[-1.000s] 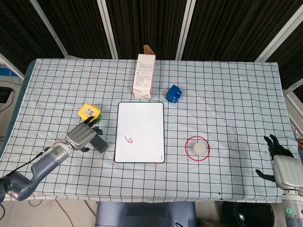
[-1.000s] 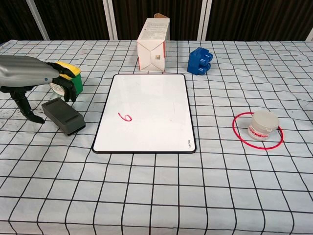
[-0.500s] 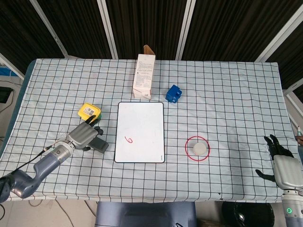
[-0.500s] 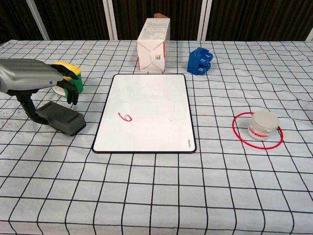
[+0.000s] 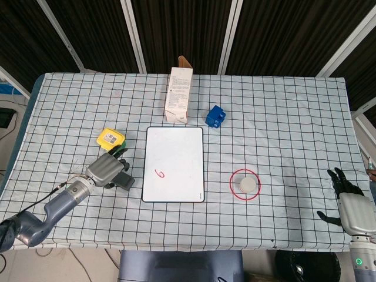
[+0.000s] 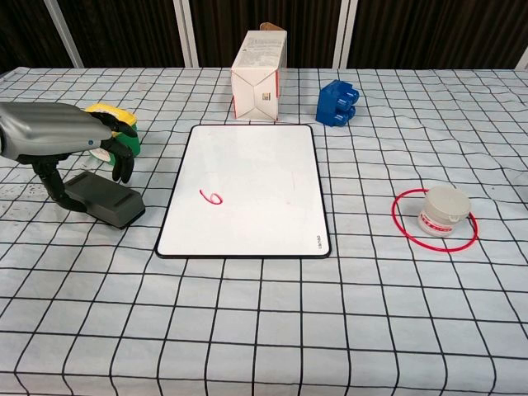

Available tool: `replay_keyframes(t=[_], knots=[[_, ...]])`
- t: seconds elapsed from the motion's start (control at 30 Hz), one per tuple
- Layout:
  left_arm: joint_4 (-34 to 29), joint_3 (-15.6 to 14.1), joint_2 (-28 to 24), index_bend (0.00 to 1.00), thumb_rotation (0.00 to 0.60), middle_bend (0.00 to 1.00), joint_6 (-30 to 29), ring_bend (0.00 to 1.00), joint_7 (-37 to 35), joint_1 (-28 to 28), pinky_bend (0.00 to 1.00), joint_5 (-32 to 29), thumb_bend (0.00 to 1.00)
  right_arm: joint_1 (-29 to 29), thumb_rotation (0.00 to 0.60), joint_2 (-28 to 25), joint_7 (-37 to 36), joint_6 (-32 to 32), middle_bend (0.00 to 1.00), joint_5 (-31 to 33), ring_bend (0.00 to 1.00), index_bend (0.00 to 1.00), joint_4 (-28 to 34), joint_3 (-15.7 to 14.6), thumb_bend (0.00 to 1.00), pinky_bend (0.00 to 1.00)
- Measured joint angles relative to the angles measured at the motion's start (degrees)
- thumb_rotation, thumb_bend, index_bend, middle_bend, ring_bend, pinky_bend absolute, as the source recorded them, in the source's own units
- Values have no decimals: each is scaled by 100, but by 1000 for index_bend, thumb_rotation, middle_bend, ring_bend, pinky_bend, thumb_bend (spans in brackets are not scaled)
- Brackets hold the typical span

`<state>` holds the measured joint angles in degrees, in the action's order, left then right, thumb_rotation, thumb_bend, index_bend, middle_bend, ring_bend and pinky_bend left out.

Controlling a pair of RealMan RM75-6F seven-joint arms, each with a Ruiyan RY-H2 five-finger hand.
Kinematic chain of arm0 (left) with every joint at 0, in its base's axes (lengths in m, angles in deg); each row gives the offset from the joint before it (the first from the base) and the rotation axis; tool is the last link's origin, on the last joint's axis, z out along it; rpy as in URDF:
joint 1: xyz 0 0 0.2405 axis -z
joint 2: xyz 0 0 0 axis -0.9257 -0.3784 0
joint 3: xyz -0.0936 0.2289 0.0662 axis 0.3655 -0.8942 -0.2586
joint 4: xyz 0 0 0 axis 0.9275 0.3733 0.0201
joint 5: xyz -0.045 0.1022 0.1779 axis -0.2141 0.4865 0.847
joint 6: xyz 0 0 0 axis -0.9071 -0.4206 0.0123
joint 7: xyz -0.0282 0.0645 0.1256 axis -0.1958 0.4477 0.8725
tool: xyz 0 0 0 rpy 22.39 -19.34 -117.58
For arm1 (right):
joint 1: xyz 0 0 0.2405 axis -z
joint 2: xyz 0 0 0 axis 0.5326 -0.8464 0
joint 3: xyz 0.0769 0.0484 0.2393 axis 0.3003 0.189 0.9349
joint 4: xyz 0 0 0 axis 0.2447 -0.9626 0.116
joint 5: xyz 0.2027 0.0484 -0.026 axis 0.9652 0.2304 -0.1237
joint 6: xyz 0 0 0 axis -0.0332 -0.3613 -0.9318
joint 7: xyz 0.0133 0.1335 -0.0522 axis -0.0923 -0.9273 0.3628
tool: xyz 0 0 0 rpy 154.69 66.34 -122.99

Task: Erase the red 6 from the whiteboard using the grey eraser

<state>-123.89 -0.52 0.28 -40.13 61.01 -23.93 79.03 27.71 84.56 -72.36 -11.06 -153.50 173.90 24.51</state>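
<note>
The grey eraser [image 5: 125, 181] [image 6: 111, 205] lies flat on the checked cloth, left of the whiteboard [image 5: 174, 147] [image 6: 264, 165]. A small red 6 [image 5: 158, 174] [image 6: 211, 197] sits in the board's lower left part. My left hand [image 5: 104, 170] [image 6: 62, 139] hovers over the eraser's left end. Its thumb reaches down beside that end and its dark fingers hang over the far side, not closed around it. My right hand [image 5: 351, 202] hovers with fingers spread at the table's right front corner, holding nothing; the chest view does not show it.
A yellow and green box [image 5: 110, 138] [image 6: 122, 124] sits just behind my left hand. A white carton [image 5: 180, 97] [image 6: 260, 78] and a blue block [image 5: 215, 116] [image 6: 338, 103] stand behind the board. A white jar [image 5: 247, 184] [image 6: 444, 210] sits inside a red ring at the right.
My left hand has come down and moved slightly right over the eraser, its thumb now beside the eraser's left end. The eraser has turned a little. The right hand has not moved.
</note>
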Motion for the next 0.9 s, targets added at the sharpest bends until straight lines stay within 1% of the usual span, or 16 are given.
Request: replay_keyframes(t=[0.43, 0.57, 0.9], knots=[[42, -51, 53, 386, 600, 380, -107, 0, 196, -35, 0, -109, 144, -2, 600, -16, 3, 19, 73, 38, 228, 99, 33, 0, 0, 265], [66, -66, 86, 393, 600, 387, -103, 0, 240, -17, 0, -106, 147, -3, 600, -28, -15, 53, 84, 74, 243, 98, 62, 0, 0, 265], [74, -97, 136, 432, 600, 433, -140, 0, 369, -1, 0, -115, 207, -3, 600, -48, -58, 74, 84, 126, 244, 99, 101, 12, 0, 266]])
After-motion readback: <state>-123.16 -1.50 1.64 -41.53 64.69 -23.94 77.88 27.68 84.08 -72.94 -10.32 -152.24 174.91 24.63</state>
